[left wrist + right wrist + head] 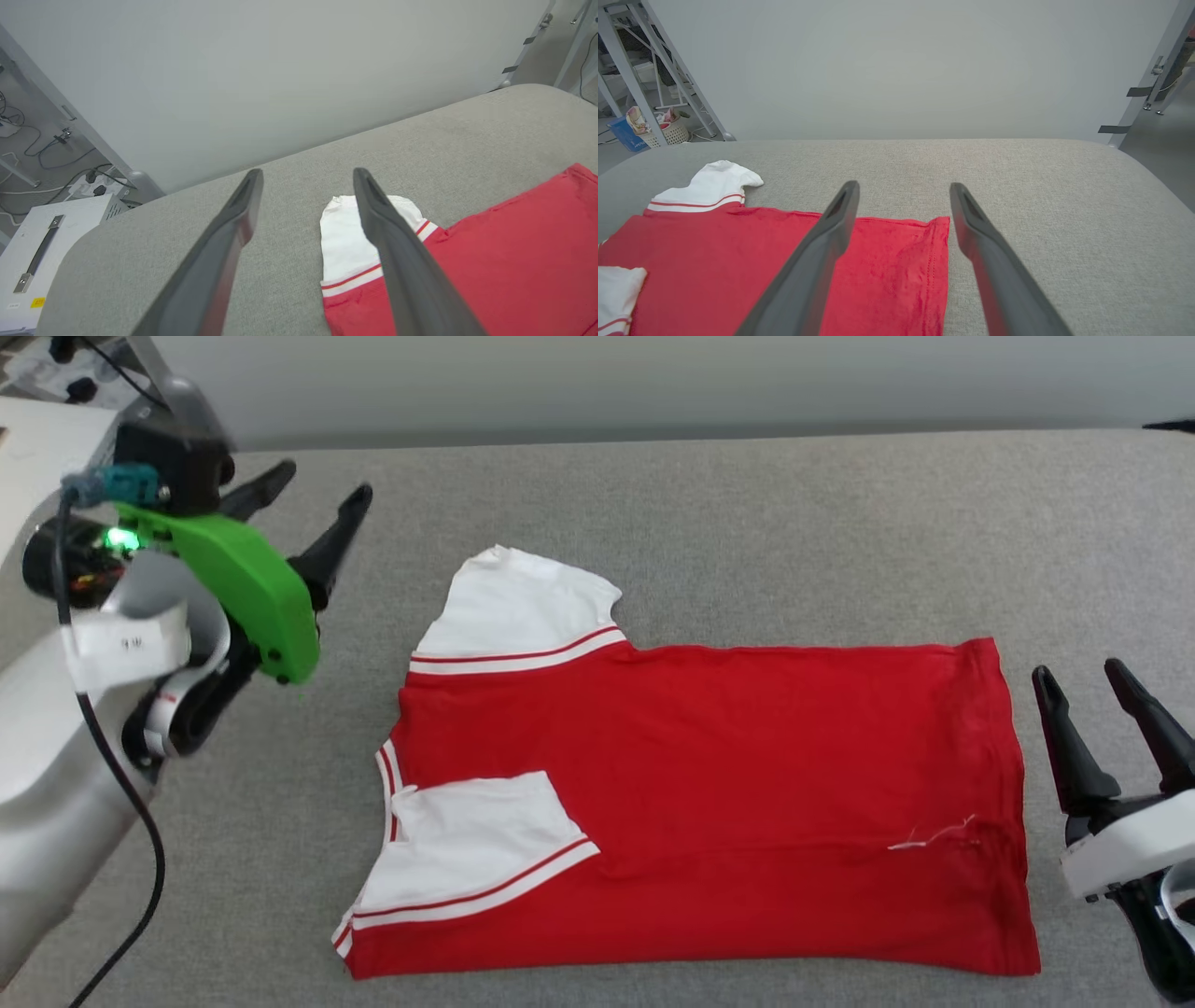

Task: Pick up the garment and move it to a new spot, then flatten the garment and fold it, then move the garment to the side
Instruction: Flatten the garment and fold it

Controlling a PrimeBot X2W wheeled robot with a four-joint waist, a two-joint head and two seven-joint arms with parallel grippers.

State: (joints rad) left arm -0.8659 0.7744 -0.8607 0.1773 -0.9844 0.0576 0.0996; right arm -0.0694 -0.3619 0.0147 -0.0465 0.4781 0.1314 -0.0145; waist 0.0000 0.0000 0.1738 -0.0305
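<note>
Both grippers are spread wide, empty. The left gripper (322, 483) hangs over the grey padded surface (747, 523), apart from the red T-shirt (709, 784), which lies flat mid-surface with its hem toward the right gripper (1078, 672), just beside it. One white sleeve (518, 607) juts out at the far side; the other (467, 845) is folded onto the red body. The right arm is cut off by the frame edge. A small white mark (934, 835) near the hem is too fine to identify
</note>
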